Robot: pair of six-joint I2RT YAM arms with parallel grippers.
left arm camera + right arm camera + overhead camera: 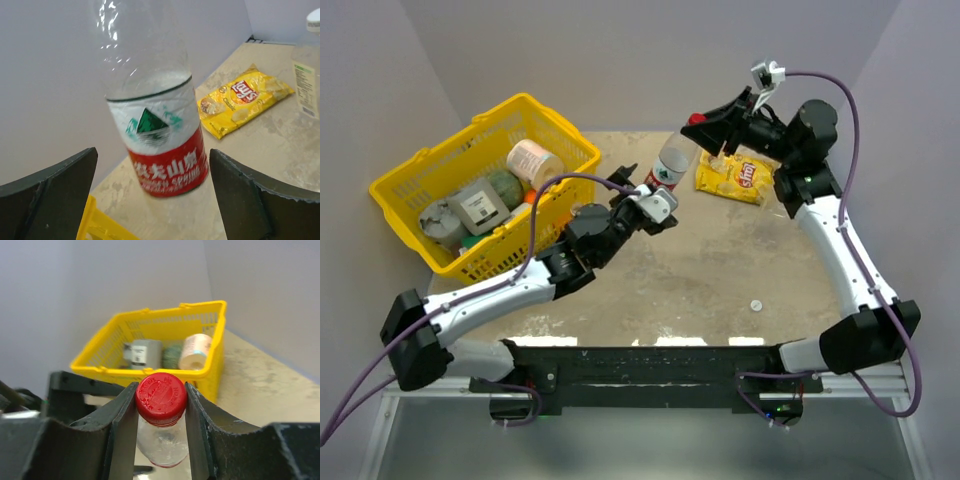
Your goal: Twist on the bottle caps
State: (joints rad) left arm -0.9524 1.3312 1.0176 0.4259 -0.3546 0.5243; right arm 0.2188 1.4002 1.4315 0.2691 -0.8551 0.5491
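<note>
Stiff red cap (161,392), best held by rim; right gripper (161,390) pinches it atop bottle (162,150); left gripper (153,160) gapes wide either side of bottle, empty; bottle thin-walled, likely crushable.

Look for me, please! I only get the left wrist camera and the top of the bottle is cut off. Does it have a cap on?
Observer: Yes. A red cap sits on the bottle, and the right fingers touch it on both sides.
Operator: Are there any other caps lying loose?
Observer: One white cap lies by itself on the table, close to the right arm.
Operator: What's the yellow thing at the bottom of my picture?
Observer: It's a yellow basket with packaged items inside. It stands to the left of the bottle.
</note>
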